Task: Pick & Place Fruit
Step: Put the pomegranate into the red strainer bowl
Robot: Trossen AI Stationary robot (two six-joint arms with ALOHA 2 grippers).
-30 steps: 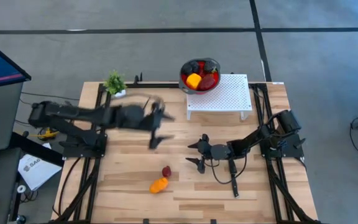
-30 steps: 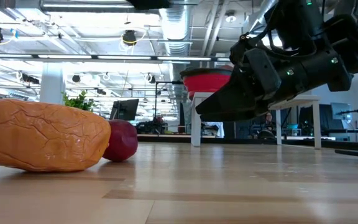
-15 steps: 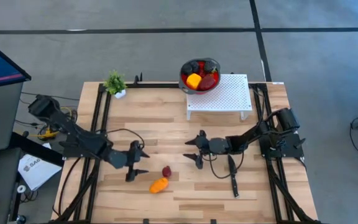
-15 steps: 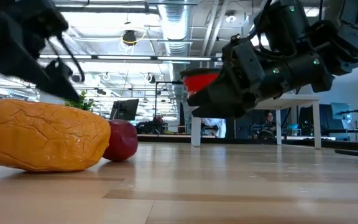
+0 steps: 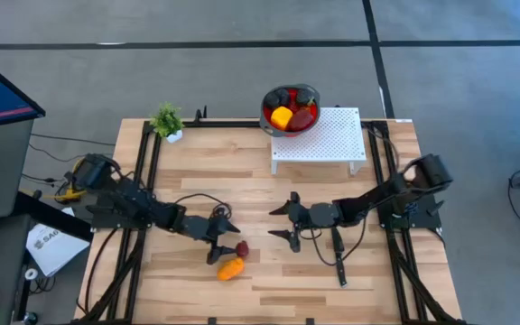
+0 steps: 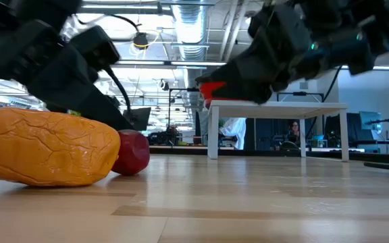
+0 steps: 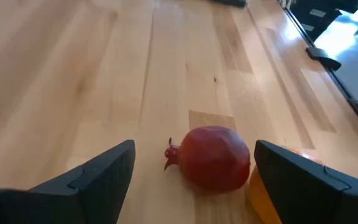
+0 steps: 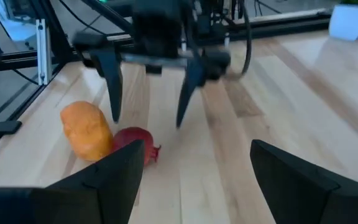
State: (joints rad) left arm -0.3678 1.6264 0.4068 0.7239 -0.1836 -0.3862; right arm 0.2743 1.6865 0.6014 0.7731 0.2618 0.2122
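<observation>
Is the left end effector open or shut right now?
Open: the left end effector has its fingers spread wide, with the red fruit lying untouched ahead between them.

Some writing can be read: a white sheet [image 5: 51, 246] on the floor, at the left edge of the high view, carries large dark letters that start with "SA", the rest too blurry to read for certain.

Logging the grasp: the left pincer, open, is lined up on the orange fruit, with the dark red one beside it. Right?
Not quite. The left wrist view shows the open left pincer lined up on the dark red rounded fruit; the orange fruit lies beside it.
</observation>
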